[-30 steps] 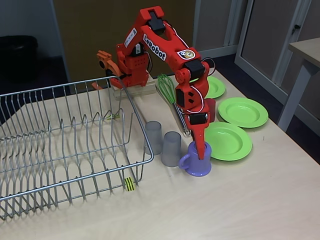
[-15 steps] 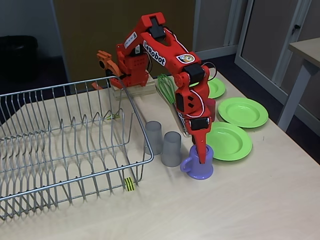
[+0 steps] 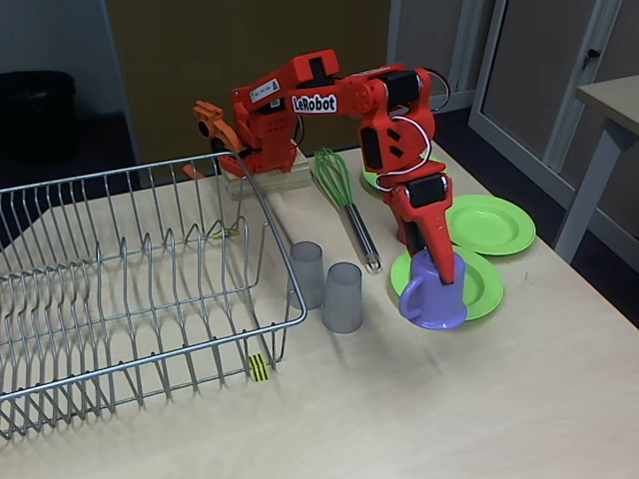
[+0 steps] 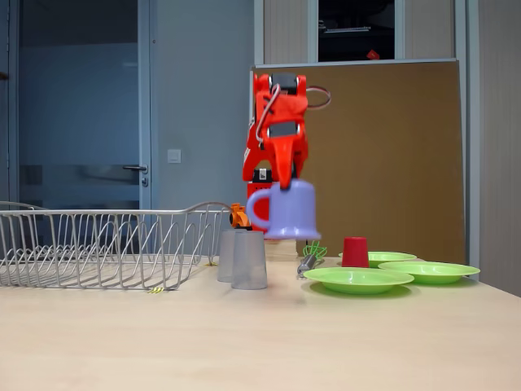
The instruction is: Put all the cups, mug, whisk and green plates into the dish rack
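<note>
My gripper (image 3: 436, 257) is closed across the body of the lilac mug (image 3: 432, 295) and holds it tilted in the air above the nearest green plate (image 3: 481, 285). In the other fixed view the mug (image 4: 286, 210) hangs well above the table under the gripper (image 4: 285, 182). Two grey cups (image 3: 307, 273) (image 3: 342, 297) stand beside the dish rack (image 3: 150, 172). The green whisk (image 3: 342, 195) lies behind them. A second plate (image 3: 494, 223) lies further right. The red cup (image 4: 354, 252) stands by the plates (image 4: 356, 279) (image 4: 429, 270).
The rack's right corner with the yellow-black tag (image 3: 259, 367) is close to the grey cups. A third green plate (image 4: 391, 257) lies behind the red cup. Another table's leg (image 3: 584, 190) stands off the right edge. Bare tabletop (image 3: 449, 409) stretches in front.
The gripper has lifted the mug off the table and swung it right, from beside the grey cups to above the nearest green plate. The forearm rose and stretched out.
</note>
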Available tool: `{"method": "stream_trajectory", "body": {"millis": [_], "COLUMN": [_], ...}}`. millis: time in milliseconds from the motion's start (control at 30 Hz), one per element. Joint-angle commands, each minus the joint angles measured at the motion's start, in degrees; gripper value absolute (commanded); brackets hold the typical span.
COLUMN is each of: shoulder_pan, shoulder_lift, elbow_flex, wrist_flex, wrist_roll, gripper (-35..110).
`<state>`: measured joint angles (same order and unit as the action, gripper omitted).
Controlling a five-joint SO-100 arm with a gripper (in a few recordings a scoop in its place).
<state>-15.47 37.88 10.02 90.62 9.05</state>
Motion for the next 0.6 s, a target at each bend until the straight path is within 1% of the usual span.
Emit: {"method": "stream_trajectory", "body": {"millis": [0,67,133,233,300,467,567], "shoulder_pan": [-0.4,1.3,4.2,9.9,14.5,28.3,37.1], "shoulder_lift": [3.8,8.6,14.8,23.9,27.9,32.0,30.2], "elbow_flex": [-6.4,-4.2,2.0,12.7,16.6,20.3,18.5], "wrist_flex": [2.2,2.9,3.1,2.9,3.3,6.2,8.3], "wrist_roll": [-6.5,-9.1,-10.1,-13.2,-16.3,-24.1,-29.0], "gripper": [9,9,8,9,9,9,9]}}
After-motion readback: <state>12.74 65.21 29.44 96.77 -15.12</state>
